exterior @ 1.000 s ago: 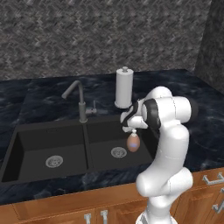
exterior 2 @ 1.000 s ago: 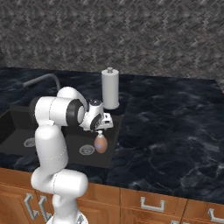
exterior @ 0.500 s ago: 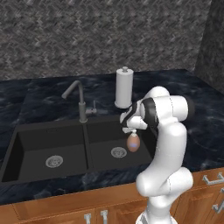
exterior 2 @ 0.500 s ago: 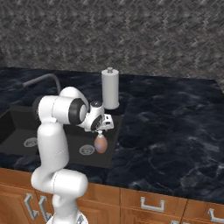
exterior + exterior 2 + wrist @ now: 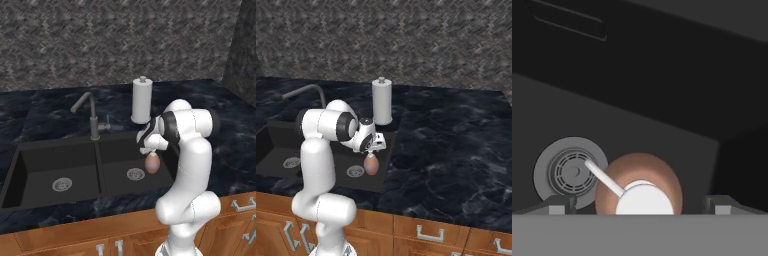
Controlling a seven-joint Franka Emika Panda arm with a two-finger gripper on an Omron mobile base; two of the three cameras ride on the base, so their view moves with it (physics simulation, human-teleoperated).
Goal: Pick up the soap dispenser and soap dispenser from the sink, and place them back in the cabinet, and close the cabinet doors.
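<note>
A peach-orange, egg-shaped soap dispenser [image 5: 152, 164] [image 5: 371, 165] with a white pump stands in the right basin of the black sink [image 5: 50, 155] [image 5: 278, 145], beside the round steel drain [image 5: 569, 172]. My gripper [image 5: 151, 150] [image 5: 372, 149] hangs directly over it, pointing down. In the hand view the gripper [image 5: 639, 205] is open, its two fingertips standing wide on either side of the soap dispenser [image 5: 657, 175], apart from it. The cabinet and its doors are in view below the counter.
A grey gooseneck faucet [image 5: 90, 112] [image 5: 306, 91] rises behind the divider between the basins. A tall white paper-towel roll [image 5: 142, 100] [image 5: 382, 101] stands on the dark marble counter behind the right basin. Wooden drawer fronts [image 5: 240, 205] [image 5: 431, 232] run below the counter edge.
</note>
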